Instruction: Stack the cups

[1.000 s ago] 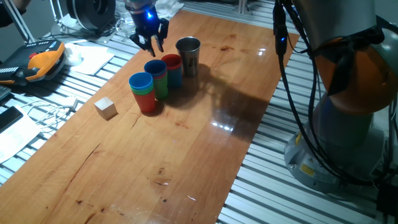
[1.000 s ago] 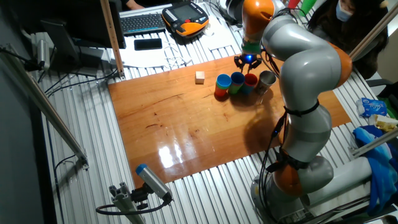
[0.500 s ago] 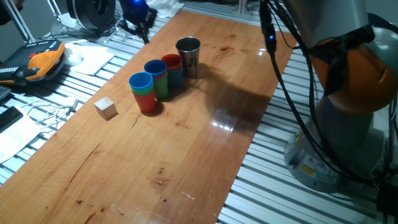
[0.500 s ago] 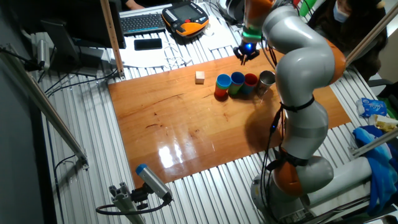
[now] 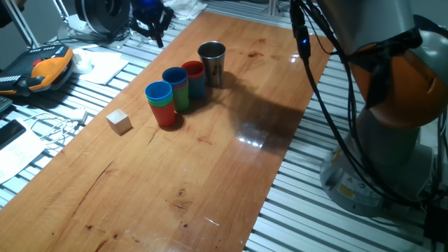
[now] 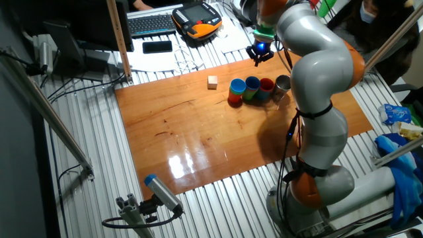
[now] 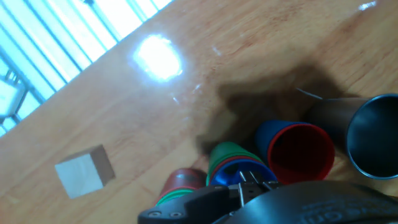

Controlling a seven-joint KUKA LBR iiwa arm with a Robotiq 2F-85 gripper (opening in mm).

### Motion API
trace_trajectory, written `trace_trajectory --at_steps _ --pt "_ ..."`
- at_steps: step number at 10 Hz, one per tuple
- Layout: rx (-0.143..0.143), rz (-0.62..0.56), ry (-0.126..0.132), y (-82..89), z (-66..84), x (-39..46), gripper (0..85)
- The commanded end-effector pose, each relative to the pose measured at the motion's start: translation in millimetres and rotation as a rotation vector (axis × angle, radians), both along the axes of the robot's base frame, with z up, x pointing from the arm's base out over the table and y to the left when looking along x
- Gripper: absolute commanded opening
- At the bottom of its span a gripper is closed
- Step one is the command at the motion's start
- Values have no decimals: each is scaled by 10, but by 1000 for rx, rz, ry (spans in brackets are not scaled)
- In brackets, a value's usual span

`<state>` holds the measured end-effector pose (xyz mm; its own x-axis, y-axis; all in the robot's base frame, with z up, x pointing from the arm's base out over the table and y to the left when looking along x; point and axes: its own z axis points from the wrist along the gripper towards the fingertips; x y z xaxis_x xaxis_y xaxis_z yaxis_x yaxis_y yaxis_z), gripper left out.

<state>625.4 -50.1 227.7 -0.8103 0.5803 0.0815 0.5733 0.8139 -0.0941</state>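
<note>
The cups stand in a tight row on the wooden table. There is a blue-topped stack over green and red (image 5: 160, 103), a blue-topped stack over green (image 5: 176, 87), a red cup in a blue one (image 5: 194, 77) and a steel cup (image 5: 211, 63). The other fixed view shows the same row of cups (image 6: 252, 88) with the steel cup (image 6: 283, 84) at its right end. My gripper (image 5: 150, 21) hangs high beyond the row, near the table's far edge, shut with nothing in it. In the hand view the red cup (image 7: 300, 153) and steel cup (image 7: 375, 138) lie below.
A small wooden cube (image 5: 119, 121) sits left of the cups, also seen as the cube (image 7: 84, 172) in the hand view. A teach pendant (image 5: 47, 68), papers and cables lie off the table's left edge. The robot base (image 5: 392, 140) stands at the right.
The gripper has risen from just above the cups and moved back toward the table's far edge. The cups and the cube have not moved.
</note>
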Motion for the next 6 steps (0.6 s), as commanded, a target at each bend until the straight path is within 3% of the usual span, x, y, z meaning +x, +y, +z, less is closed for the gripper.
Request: trace_trajectory --at_steps 1,3,4,6 --pt "-11 -17 5 -2 0 0 0" --pt "4 -11 -18 -2 0 0 0" --pt "17 -18 -12 -2 0 0 0" --pt "10 -61 4 -2 0 0 0"
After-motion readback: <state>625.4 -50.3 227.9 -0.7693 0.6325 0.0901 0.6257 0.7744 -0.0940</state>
